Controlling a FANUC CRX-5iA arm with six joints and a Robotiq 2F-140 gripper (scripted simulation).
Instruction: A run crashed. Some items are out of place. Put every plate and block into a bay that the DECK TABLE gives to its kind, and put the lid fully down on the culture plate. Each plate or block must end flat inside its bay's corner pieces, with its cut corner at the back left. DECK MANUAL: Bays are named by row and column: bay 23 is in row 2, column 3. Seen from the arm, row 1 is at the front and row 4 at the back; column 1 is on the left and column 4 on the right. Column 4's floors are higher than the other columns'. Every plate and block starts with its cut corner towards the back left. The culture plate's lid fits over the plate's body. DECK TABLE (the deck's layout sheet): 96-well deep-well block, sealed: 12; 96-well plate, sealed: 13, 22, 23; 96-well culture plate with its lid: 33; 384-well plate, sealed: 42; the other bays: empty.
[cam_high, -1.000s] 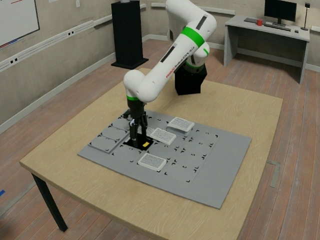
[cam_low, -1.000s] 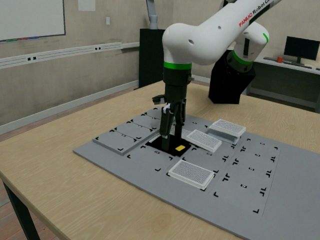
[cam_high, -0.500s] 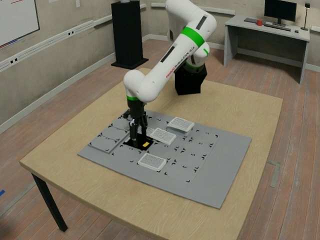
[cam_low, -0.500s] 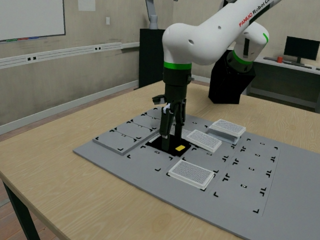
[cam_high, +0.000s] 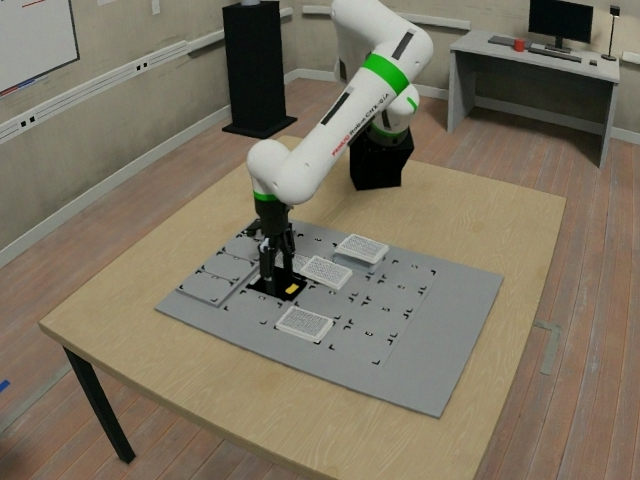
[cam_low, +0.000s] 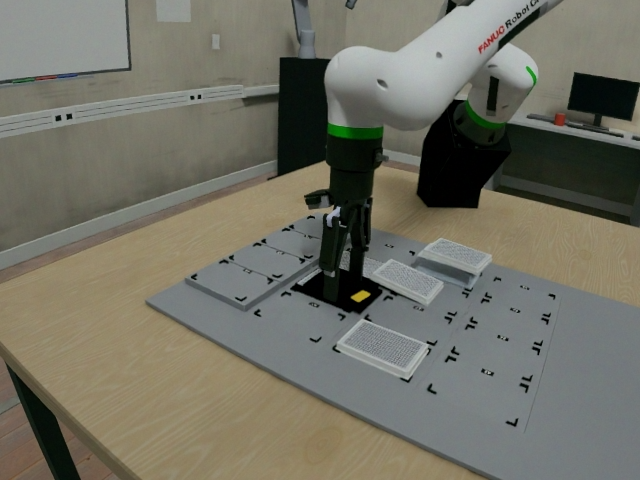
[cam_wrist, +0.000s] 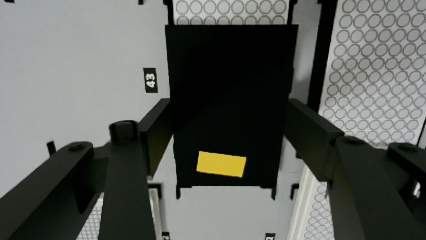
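Note:
A flat black lid with a yellow label lies low on the grey deck, next to the "43" mark in the wrist view. My gripper points straight down over it. In the wrist view the two fingers press on the long sides of the lid. A white plate with round wells shows just beyond the lid's far edge. Another white 96-well plate lies tilted right beside the lid and also shows in the wrist view. A taller white block stands behind that plate.
A flat white fine-patterned plate sits in a bay nearer the table's front edge. Raised grey bay floors run along the deck's left side, close to the gripper. The arm's black base stands at the back of the table.

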